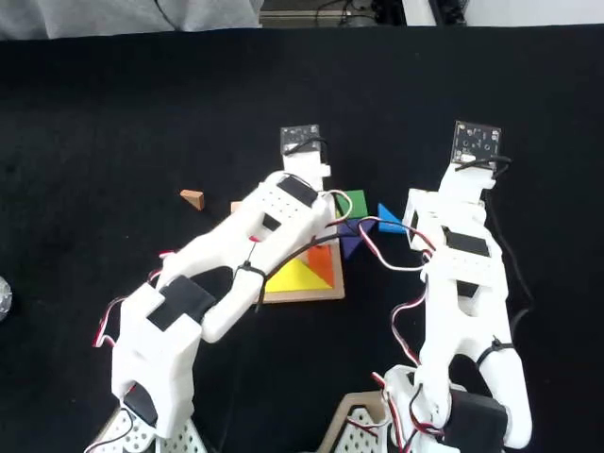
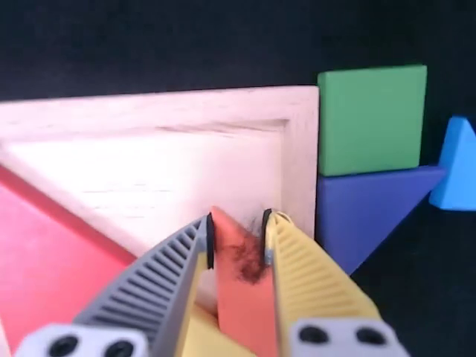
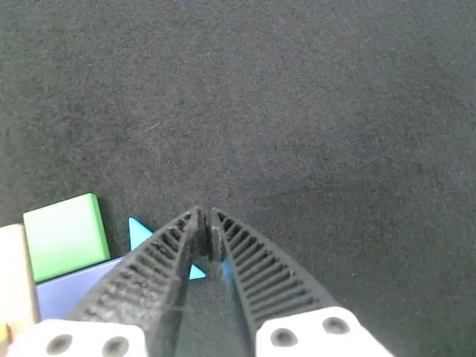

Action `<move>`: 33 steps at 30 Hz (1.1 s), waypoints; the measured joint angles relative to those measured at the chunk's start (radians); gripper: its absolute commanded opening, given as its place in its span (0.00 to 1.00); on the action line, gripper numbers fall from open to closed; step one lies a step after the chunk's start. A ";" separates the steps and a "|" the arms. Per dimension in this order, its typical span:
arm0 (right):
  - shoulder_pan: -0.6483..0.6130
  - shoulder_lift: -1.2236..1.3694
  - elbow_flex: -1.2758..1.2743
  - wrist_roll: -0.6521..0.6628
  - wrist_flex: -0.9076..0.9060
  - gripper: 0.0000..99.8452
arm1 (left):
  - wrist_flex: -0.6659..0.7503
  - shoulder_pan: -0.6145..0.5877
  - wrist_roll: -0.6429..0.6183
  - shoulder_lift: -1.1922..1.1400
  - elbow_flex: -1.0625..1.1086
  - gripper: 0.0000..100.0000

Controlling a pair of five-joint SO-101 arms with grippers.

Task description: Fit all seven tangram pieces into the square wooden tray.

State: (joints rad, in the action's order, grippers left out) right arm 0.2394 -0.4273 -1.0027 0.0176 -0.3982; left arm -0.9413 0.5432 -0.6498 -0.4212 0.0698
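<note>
On black cloth, left tool pinches orange piece above tray.

We are finding no text, label, number or sign that can be read on anything here.
</note>
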 measured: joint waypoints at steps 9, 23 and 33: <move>0.000 0.000 0.000 0.000 0.000 0.01 | -0.002 0.002 -0.002 0.000 0.000 0.14; 0.000 0.000 0.000 0.000 0.000 0.01 | -0.361 -0.044 0.003 0.292 -0.118 0.14; -0.051 0.000 0.000 0.041 0.000 0.01 | -0.523 -0.381 0.078 0.761 0.005 0.14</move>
State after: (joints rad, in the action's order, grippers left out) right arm 0.1887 -0.4273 -1.0027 0.0591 -0.3982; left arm -1.4645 0.1626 -0.5715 0.3399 0.0744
